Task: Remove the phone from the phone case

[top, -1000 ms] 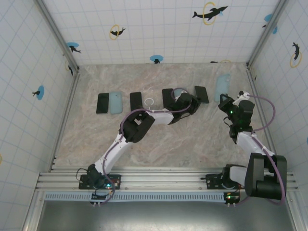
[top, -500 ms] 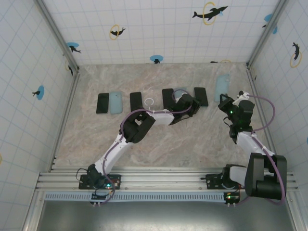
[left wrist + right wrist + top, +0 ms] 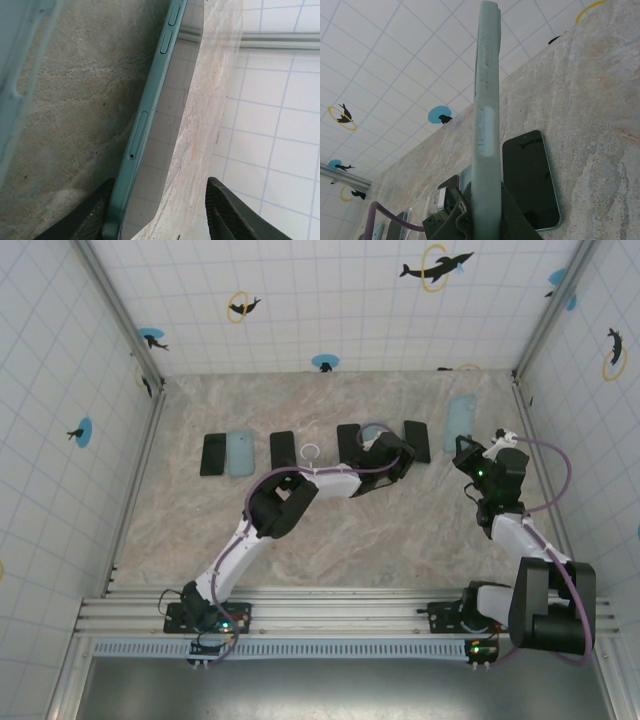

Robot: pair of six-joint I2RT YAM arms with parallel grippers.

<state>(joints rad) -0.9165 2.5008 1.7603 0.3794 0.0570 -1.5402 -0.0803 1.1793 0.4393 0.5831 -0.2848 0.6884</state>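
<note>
Both arm bases sit at the near edge of the counter (image 3: 400,540). The L arm runs far-right across the middle, and the left tool (image 3: 388,453) is down among the far row of items.

In the wrist view the left tool (image 3: 160,217) is spread, fingers (image 3: 225,215) apart w/ a gap much wider than the phone (image 3: 145,125) between them. The phone is edge-on to the cam: teal rim, two buttons, a slot w/ a pinhole. The rim sits right by the L finger, well clear of the R one; can't tell if it touches. A second case (image 3: 15,75), pale, lies just left of it.

On the R side, the right tool (image 3: 468,453) pinches the case (image 3: 462,418), pale green, over the far-right counter near the wall. In the wrist view the fingers are pressed on its lower end, edge-on to the cam. Just right of it, a flat phone (image 3: 530,180) w/ dark screen lies on the counter.

The far row also incl. a black phone (image 3: 212,453) at far left, a blue case (image 3: 240,453) beside it, and a white ring (image 3: 311,451).
</note>
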